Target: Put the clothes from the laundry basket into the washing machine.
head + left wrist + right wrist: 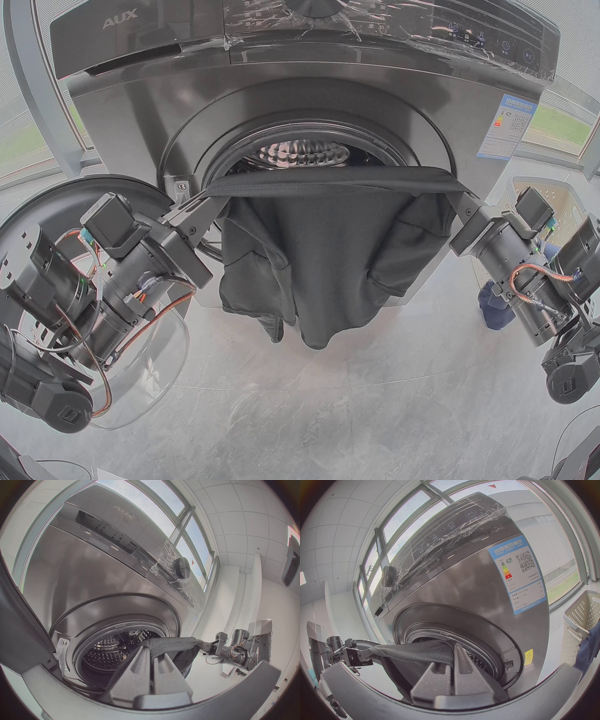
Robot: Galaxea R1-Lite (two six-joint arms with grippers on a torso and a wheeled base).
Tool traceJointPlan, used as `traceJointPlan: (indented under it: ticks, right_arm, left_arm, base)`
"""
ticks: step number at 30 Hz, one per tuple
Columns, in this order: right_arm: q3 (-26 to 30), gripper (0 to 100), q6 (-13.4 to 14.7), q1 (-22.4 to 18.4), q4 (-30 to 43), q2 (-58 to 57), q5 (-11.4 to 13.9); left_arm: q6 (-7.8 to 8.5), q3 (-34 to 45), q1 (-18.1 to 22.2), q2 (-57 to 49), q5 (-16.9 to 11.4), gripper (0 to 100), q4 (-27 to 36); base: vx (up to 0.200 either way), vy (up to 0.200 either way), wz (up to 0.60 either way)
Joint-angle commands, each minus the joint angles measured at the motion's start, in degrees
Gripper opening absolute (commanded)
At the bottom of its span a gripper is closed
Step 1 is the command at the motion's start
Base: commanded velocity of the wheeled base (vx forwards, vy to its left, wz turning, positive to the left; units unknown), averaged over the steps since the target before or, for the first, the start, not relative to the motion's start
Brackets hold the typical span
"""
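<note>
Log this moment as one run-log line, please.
left gripper: jaws shut on black garment | right gripper: same | garment: stretched across washing machine opening, hanging outside | door: open

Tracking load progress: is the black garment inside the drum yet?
Not yet: the black garment hangs outside, stretched across the drum opening between the left tool and right tool.

Energy label (517, 573) with QR code (525, 560) on washing machine (462, 583) front, yellow sticker (528, 657) below.
</note>
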Motion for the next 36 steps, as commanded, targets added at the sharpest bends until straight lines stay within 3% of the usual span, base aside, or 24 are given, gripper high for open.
traceJointPlan:
  ticks: [1,8,14,20,21,31,36]
  right_arm:
    - [0.0,0,0.0,0.0,0.0,-0.1,0.0]
    - [0.7,0,-0.2,0.6,0.3,0.3,0.0]
    - [2.5,0,0.6,3.4,-0.4,5.2,0.3]
    - [4.5,0,2.5,7.6,-0.7,7.0,1.1]
    - [5.2,100,2.9,8.3,-0.7,7.1,1.2]
    - [13.0,100,3.0,8.4,-0.8,14.4,1.4]
    - [12.0,100,3.1,7.6,-0.8,18.1,2.6]
  left_arm:
    - [-0.01,-0.3,-0.1,0.0,-0.1,0,0.0]
    - [0.34,0.3,-1.2,0.2,-0.1,0,0.1]
    - [0.43,-0.4,-7.6,2.1,-0.7,0,1.9]
    - [0.34,-2.3,-8.9,5.1,-0.7,0,1.8]
    - [0.34,-3.0,-8.9,5.3,-0.7,0,1.8]
    - [0.34,-4.7,-9.0,4.9,-0.7,0,2.5]
    - [0.34,-4.7,-9.0,4.4,-0.8,0,2.4]
  base:
    - [0.000,0.000,0.00]
    - [0.000,0.000,0.00]
    - [0.000,0.000,0.00]
    - [0.000,0.000,0.00]
    - [0.000,0.000,0.00]
    - [0.000,0.000,0.00]
    - [0.000,0.000,0.00]
